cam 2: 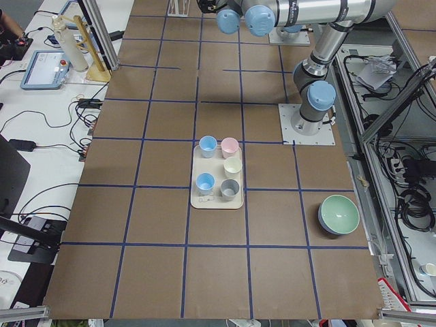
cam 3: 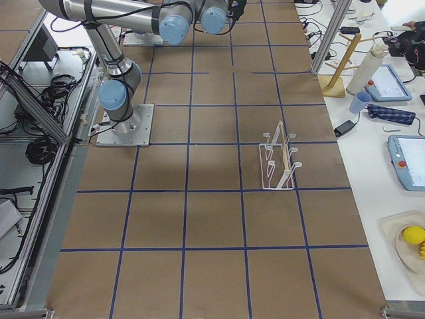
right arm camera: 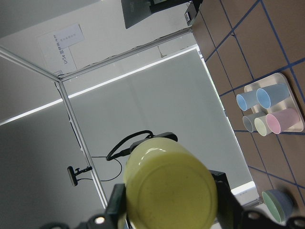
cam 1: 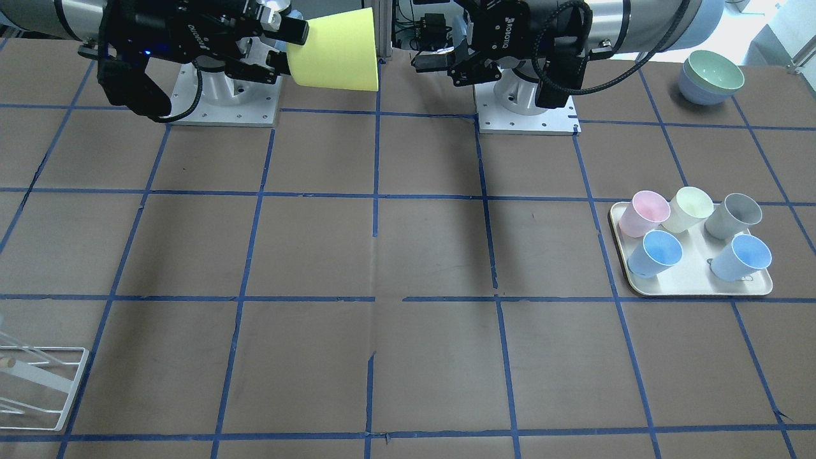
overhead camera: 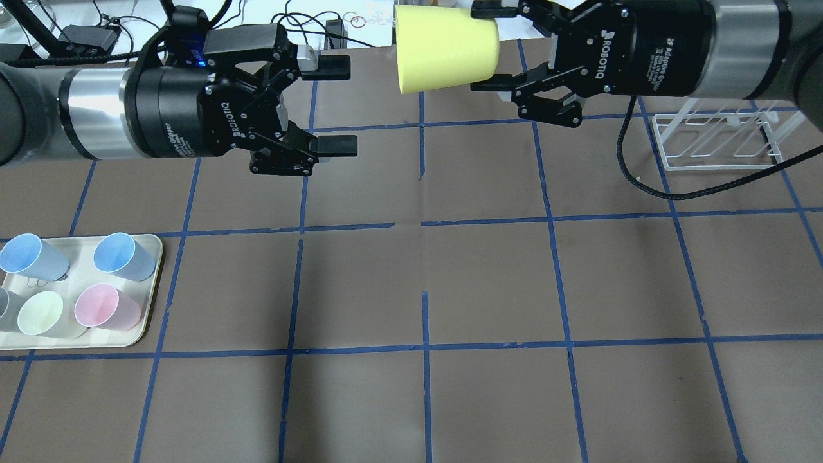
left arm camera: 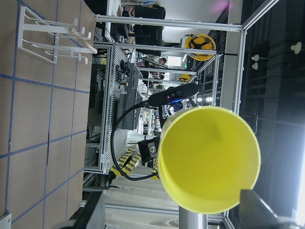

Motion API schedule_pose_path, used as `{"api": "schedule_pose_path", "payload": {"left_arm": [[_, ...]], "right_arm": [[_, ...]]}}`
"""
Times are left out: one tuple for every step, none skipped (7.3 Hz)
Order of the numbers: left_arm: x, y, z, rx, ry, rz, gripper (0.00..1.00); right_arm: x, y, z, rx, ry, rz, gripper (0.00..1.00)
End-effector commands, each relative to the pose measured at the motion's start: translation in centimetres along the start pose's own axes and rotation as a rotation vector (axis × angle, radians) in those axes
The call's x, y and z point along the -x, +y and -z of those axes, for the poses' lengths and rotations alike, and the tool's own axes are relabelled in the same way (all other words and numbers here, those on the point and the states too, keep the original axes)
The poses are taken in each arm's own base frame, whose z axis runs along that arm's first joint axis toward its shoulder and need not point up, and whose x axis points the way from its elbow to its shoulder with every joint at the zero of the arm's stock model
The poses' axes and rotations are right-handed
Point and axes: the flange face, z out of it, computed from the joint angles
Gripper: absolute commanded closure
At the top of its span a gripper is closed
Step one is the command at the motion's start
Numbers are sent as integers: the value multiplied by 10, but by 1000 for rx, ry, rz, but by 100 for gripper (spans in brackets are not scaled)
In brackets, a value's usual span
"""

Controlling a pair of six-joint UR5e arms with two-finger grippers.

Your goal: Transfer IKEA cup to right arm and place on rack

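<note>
The bright yellow IKEA cup (overhead camera: 443,54) lies sideways in the air, held at its base end by my right gripper (overhead camera: 487,46), which is shut on it. Its open mouth points toward my left gripper (overhead camera: 343,106), which is open and empty a short gap away. In the front-facing view the cup (cam 1: 335,51) sits in the right gripper (cam 1: 290,46), and the left gripper (cam 1: 435,44) is apart from it. The left wrist view looks into the cup's mouth (left arm camera: 209,160). The right wrist view shows its base (right arm camera: 169,186). The white wire rack (overhead camera: 714,141) stands on the table under the right arm.
A beige tray (overhead camera: 148,321) at the left side holds several pastel cups, among them a pale cream one (overhead camera: 40,313). Stacked bowls (cam 1: 711,76) sit near the left arm's base. The rack also shows in the exterior right view (cam 3: 279,159).
</note>
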Motion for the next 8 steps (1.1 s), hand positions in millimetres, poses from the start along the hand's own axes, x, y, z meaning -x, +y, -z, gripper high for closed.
{"api": "schedule_pose_path", "payload": {"left_arm": [[-8, -17, 22, 54, -427, -30, 0], [-10, -24, 28, 9, -579, -43, 0], [-6, -21, 21, 41, -669, -47, 0], [-5, -26, 18, 4, -838, -59, 0], [-2, -40, 18, -77, -1019, -82, 0], [1, -47, 16, -98, -1095, -99, 0], [2, -59, 21, -138, -1168, -135, 0], [3, -65, 30, -161, -1253, -145, 0]], "right_arm": [[-8, -13, 38, -68, 197, 19, 94], [-7, -11, 51, -84, 387, 52, 96], [-1, -8, 60, -93, 518, 94, 96], [-2, -8, 70, -102, 669, 148, 96], [-4, -11, 81, -119, 824, 225, 96], [-4, -10, 88, -123, 908, 257, 100], [-1, -14, 96, -136, 1002, 351, 100], [-3, -16, 107, -112, 1128, 440, 100]]}}
